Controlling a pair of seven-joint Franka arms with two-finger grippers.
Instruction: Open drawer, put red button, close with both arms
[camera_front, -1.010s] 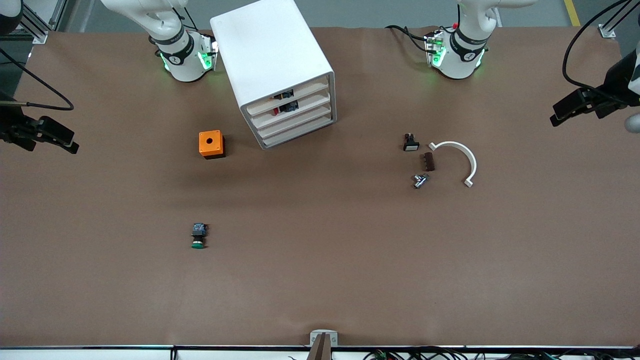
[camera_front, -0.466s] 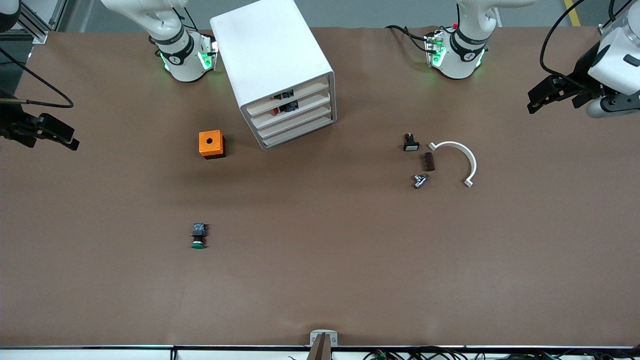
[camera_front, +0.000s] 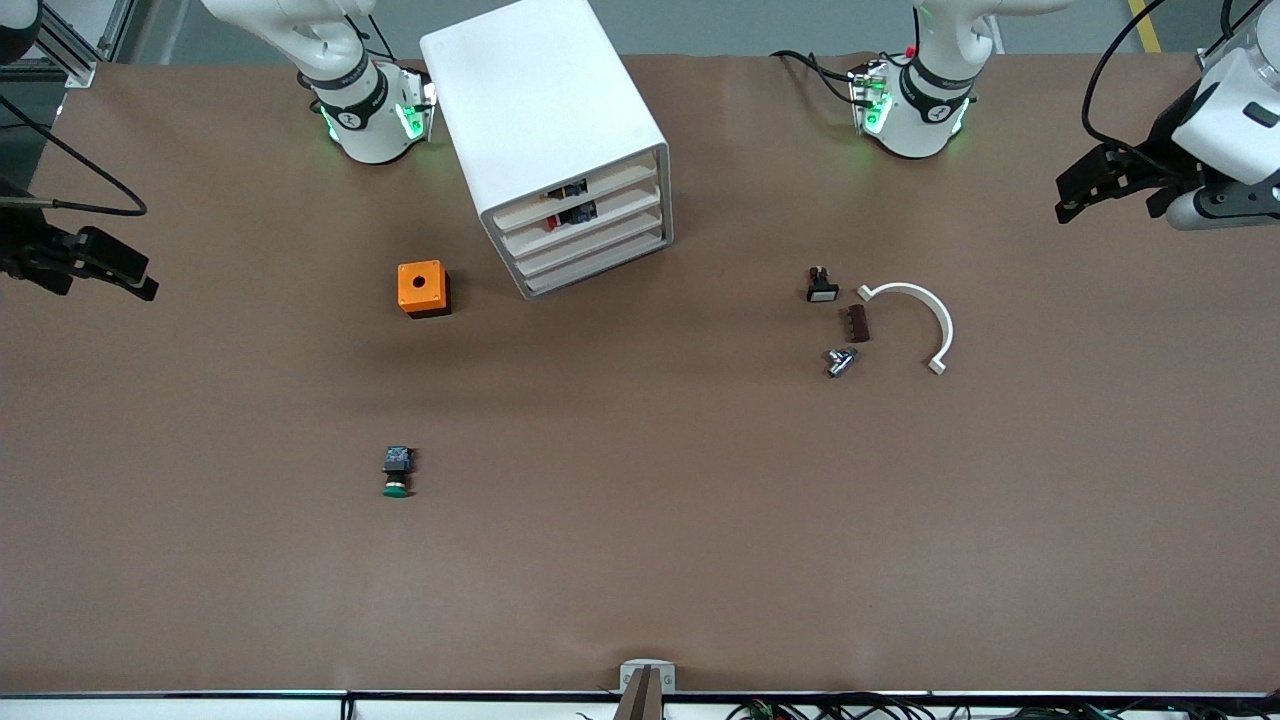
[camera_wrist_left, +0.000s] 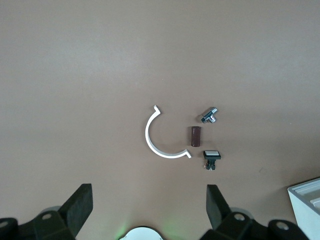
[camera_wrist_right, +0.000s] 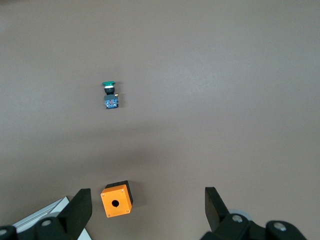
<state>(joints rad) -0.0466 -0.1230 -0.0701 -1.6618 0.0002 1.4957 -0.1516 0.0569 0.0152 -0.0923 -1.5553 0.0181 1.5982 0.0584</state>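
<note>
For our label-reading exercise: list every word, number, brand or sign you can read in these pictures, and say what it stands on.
No text can be read with certainty.
Dark marks on the two arm bases: too small to read.
Cabinet, orange box, green-capped button, white curved piece: no lettering visible.

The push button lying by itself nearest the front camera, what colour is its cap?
Green: the button has a green cap, clearest in the right wrist view.

Brown table (camera_front: 700, 520) carries cabinet (camera_front: 545, 130), orange box (camera_front: 422, 288), green button (camera_front: 397, 472).
</note>
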